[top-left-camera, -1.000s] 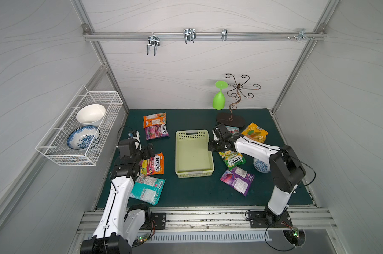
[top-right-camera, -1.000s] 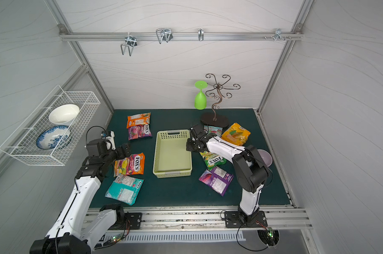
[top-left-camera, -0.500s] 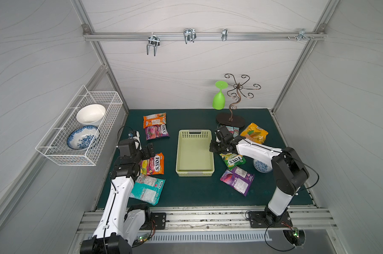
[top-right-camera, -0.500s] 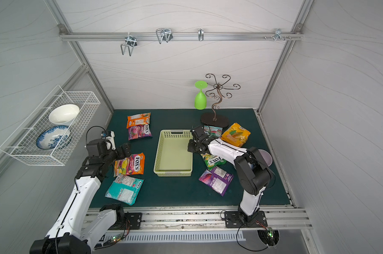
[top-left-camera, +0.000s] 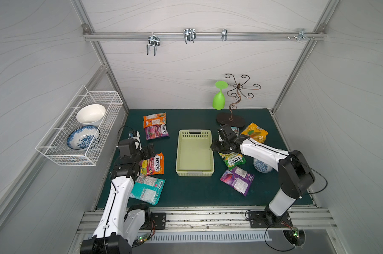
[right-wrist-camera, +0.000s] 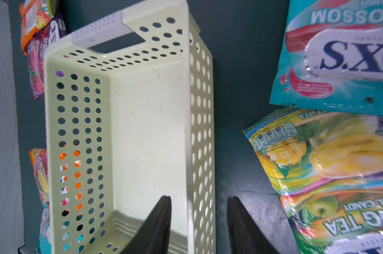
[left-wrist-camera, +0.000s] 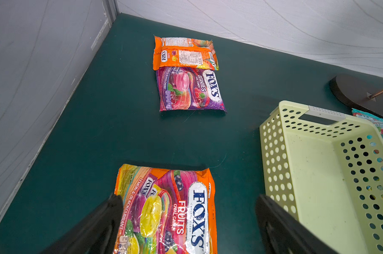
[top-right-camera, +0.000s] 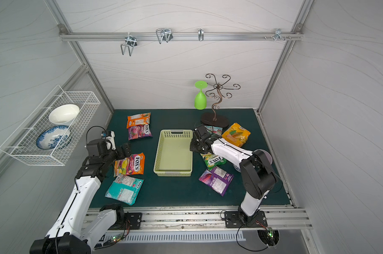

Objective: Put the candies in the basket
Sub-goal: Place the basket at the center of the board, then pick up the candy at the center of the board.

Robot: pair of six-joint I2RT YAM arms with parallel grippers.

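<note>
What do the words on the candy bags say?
"FOX'S FRUITS OVAL CANDY", "LEMON & BLACKCURRANT": near orange bag
"FOX'S BERRIES OVAL CANDY": pink bag
"FOX'S": far orange bag
"LOSSOM", "OX'S", cut off: far teal bag
"FOX'S", "NG TEA": green bag
Purple bag, yellow bag, near teal bag: too small.

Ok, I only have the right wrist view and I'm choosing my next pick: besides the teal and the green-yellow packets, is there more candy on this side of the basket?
Observer: Yes. A purple packet lies nearer the front than the green-yellow packet, clear of the basket.
Operator: Anything further back?
Observer: A yellow packet lies near the stand's dark base, farther from the basket than the teal packet.
Operator: And the other arm?
Observer: The left gripper is open over an orange Fruits packet on the basket's opposite side.
</note>
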